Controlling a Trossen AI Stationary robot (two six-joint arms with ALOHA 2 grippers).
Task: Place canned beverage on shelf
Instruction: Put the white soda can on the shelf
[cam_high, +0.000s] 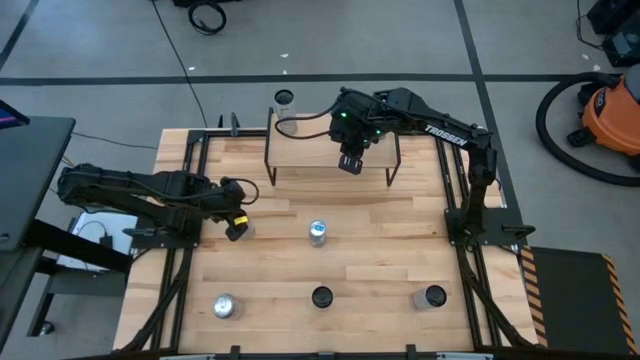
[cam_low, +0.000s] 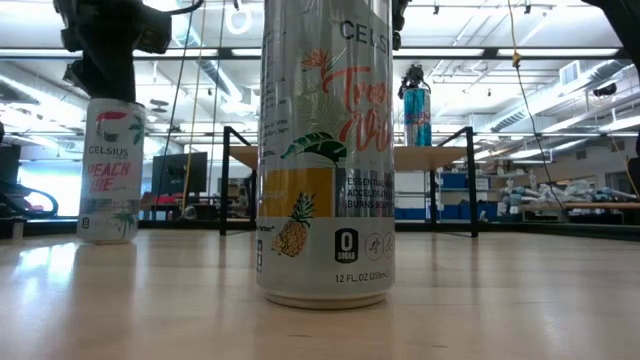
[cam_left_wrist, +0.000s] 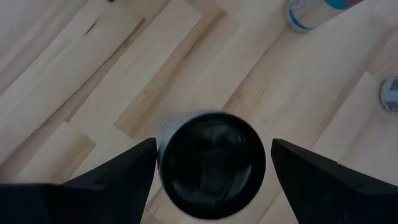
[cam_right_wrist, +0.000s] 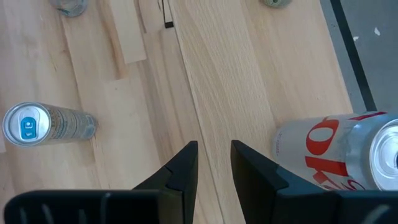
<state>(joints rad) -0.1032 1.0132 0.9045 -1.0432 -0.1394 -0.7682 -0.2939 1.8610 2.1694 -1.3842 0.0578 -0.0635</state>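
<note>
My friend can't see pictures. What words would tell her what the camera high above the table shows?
Seen from above, the left gripper hangs open over a can on the wooden table, while the right gripper is partly open above the shelf. Four more cans stand on the table: one in the middle and three along the near edge.

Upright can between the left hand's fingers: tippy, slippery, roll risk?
The can stands on end on the table, inside the open left hand. A push near its top would probably tip it, and once on its side it would likely roll. Its round wall looks smooth, so an off-centre grip may slip. Its weight can't be told.
</note>
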